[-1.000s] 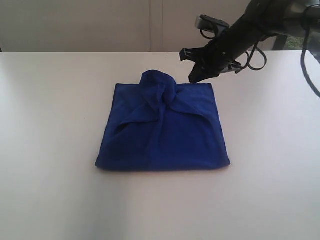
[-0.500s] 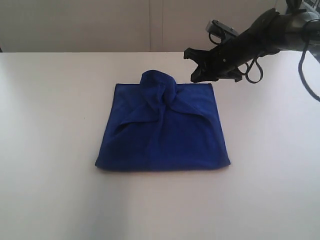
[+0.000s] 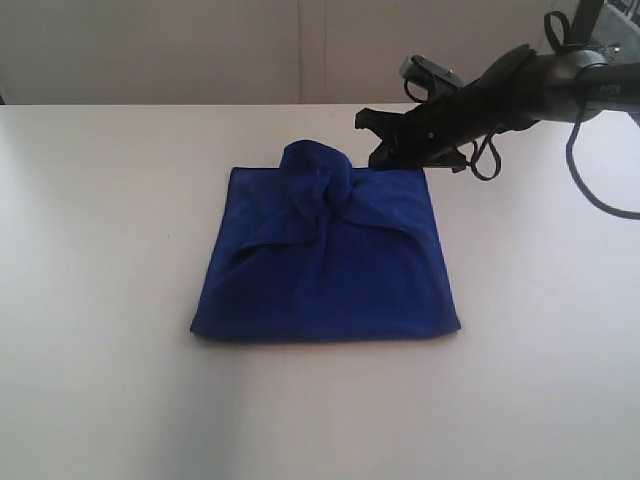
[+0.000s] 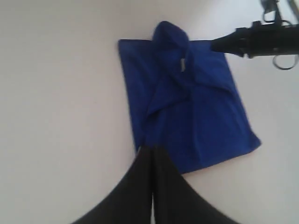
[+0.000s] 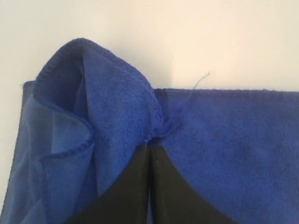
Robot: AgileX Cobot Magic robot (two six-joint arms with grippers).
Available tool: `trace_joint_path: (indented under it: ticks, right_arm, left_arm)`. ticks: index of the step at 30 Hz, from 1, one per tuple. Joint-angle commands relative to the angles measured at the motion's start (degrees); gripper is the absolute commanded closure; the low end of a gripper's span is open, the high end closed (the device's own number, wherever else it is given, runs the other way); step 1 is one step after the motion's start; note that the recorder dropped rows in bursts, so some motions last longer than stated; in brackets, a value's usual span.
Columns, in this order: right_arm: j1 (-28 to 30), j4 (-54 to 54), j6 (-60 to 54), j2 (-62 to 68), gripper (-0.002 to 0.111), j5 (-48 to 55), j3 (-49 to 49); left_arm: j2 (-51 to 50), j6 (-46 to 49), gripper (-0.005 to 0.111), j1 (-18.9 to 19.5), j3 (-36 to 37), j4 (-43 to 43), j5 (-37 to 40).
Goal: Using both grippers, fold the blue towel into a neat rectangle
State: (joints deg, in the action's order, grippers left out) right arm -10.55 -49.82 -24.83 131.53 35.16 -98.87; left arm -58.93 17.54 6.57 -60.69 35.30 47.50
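The blue towel (image 3: 325, 255) lies folded into a rough rectangle on the white table, with a bunched lump (image 3: 315, 170) at its far edge. A loose thread (image 5: 201, 80) sticks out from that far edge. My right gripper (image 3: 378, 150) hangs over the towel's far right part, just beside the lump. In the right wrist view its jaws (image 5: 150, 148) are shut, tips close above a puckered crease of the towel (image 5: 224, 140), with no cloth seen between them. My left gripper (image 4: 152, 149) is shut and empty, high up, off to the near left of the towel (image 4: 196, 116); it is outside the exterior view.
The white table (image 3: 110, 300) spreads bare on all sides of the towel. A pale wall (image 3: 200, 50) runs behind the table's far edge. The right arm with its cables (image 3: 540, 80) reaches in from the upper right.
The right gripper has dipped slightly, still beside the towel's lump. The towel has kept its shape and place.
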Motion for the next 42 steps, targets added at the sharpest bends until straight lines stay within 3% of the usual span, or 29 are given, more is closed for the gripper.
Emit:
trace_joint_path:
  ticks: [1,6,11,15,17,22,25,42]
  right_arm:
    - [-0.54,-0.76,-0.87,-0.06,0.108,0.95,-1.74]
    - [-0.54,2.76,-0.87,-0.06,0.108,0.74,-1.7]
    - [2.65,3.8,-0.52,-0.06,0.108,1.14,-1.7]
    - [5.08,3.8,-0.87,-0.06,0.108,2.3,-1.7]
    - [5.78,3.8,-0.87,-0.06,0.108,2.9,-1.7]
    - [5.88,3.8,-0.87,-0.06,0.108,2.98,-1.7]
    - [5.91,3.8,-0.87,-0.06,0.108,3.1,-1.7]
    - [5.91,3.47,-0.87,-0.06,0.108,4.28,-1.7]
  left_arm:
    - [-18.77,11.2,0.107,-4.92,-2.88,15.24,-6.44]
    - [-39.59,12.91,0.107,-19.47,-15.99,9.91,-16.39]
    - [-53.6,17.22,0.107,-25.9,-30.09,9.91,-17.9]
    - [-59.63,17.45,0.107,-28.55,-36.36,9.15,-20.29]
    - [-62.76,17.45,0.1,-30.09,-39.26,9.15,-22.8]
    - [-66.63,17.45,0.071,-32.9,-42.76,7.4,-23.92]
    - [-67.85,17.45,0.059,-33.75,-42.85,7.4,-27.22]
    - [-71.83,17.08,0.057,-34.61,-42.85,9.14,-33.35]
